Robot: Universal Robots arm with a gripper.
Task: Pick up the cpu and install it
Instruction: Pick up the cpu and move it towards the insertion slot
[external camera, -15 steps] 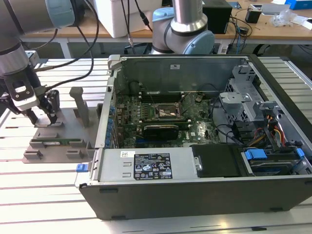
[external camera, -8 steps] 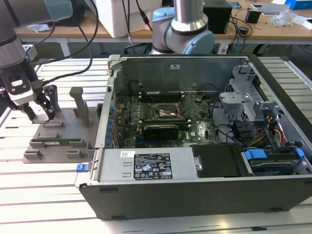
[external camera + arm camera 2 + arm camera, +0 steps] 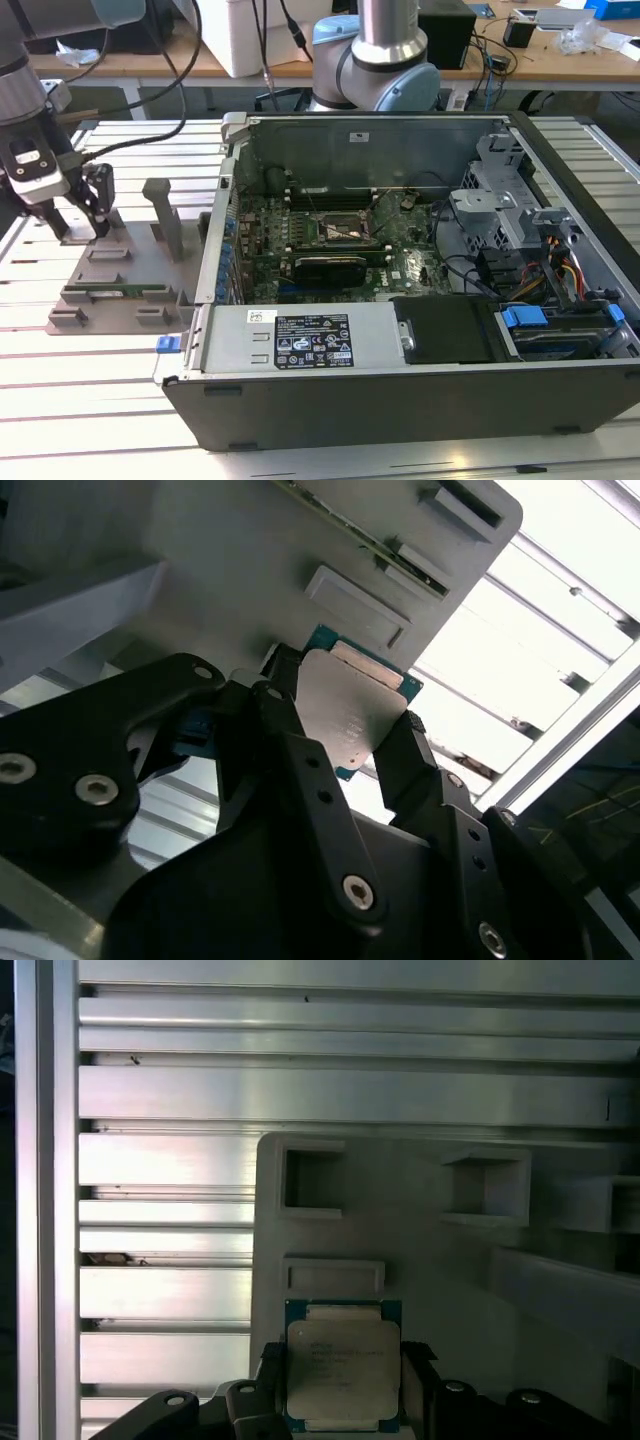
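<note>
The pincer point(image 3: 82, 228) hangs over the grey holder tray point(image 3: 120, 290), its 2 fingers point(image 3: 405, 765) clamped on opposite edges of the cpu point(image 3: 350, 710). In both wrist views the chip sits squarely between the fingertips, silvery plate up. Whether it rests on the tray or hangs clear of it, I cannot tell. The open computer case point(image 3: 400, 370) stands well apart from the pincer, toward the exterior view's right.
</note>
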